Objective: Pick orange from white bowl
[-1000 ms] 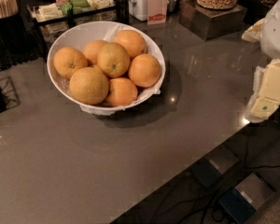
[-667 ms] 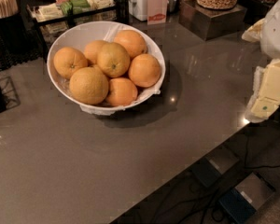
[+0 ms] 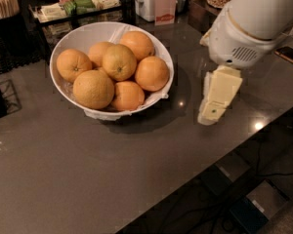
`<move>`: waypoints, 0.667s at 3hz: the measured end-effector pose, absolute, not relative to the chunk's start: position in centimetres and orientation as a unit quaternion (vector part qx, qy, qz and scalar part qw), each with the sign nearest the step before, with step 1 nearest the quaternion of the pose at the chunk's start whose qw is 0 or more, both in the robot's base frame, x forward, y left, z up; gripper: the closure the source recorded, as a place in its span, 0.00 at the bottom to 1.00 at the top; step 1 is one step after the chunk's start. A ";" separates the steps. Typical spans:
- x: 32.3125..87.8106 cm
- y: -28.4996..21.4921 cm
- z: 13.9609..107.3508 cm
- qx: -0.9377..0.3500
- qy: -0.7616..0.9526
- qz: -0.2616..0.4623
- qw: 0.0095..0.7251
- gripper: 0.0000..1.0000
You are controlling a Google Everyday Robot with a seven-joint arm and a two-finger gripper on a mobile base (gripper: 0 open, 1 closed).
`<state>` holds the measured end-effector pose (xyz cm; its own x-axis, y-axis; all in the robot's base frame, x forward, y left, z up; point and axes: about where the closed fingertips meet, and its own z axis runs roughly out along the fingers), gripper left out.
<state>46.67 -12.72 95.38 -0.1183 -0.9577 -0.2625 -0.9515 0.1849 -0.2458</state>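
Since the earlier frames the robot's rounded white arm housing [image 3: 249, 23] has swung in from the right edge toward the middle, bringing the cream-coloured two-finger gripper [image 3: 211, 112] nearer the bowl. The gripper hangs tip-down at centre right over the glossy grey tabletop [image 3: 88, 179], near the right side of the wide, round, glossy white bowl [image 3: 83, 33] but apart from it. The gripper is spread wide open. The bowl sits left of centre in the upper half, and a heap of round oranges [image 3: 119, 61] lies within it. Along the top edge stand a cup of wooden stir sticks [image 3: 2, 4], a dark tray of packets [image 3: 75, 6] and a red-and-white carton [image 3: 164, 9].
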 end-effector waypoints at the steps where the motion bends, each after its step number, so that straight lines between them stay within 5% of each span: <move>1: 48.3 -6.5 94.6 -0.661 0.721 0.007 0.208 0.00; 2: 48.7 -6.6 94.6 -0.659 0.721 0.002 0.214 0.00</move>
<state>48.69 -6.65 94.63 -0.0397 -0.9495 -0.3111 -0.9516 0.1309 -0.2780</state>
